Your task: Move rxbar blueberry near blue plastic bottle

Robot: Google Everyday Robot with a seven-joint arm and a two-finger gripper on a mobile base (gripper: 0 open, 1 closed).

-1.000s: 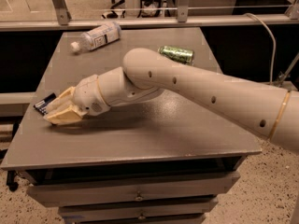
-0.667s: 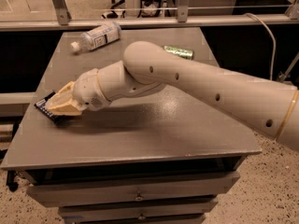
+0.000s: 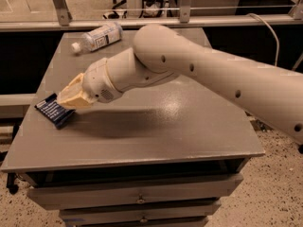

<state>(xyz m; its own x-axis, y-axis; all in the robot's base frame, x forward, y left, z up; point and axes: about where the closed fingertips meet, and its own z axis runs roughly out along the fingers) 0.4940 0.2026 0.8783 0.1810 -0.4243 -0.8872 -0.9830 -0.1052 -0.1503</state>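
The rxbar blueberry [image 3: 51, 110], a flat dark navy wrapper with white lettering, lies at the table's left edge. My gripper [image 3: 71, 98] is right over its right end and covers part of it; whether it holds the bar I cannot tell. The blue plastic bottle [image 3: 97, 37], clear with a white cap and a pale label, lies on its side at the far left of the table, well behind the bar. The arm reaches in from the right across the table.
The grey table [image 3: 189, 126] stands on a cabinet with drawers [image 3: 142, 197]. A metal rail [image 3: 151, 23] runs behind the table. My arm [image 3: 213, 74] covers the far right part of the tabletop. A cable [image 3: 270, 32] hangs at the back right.
My gripper has shifted slightly right and up, uncovering more of the bar. The arm's elbow has swung back and now hides the green can seen earlier at the far right.
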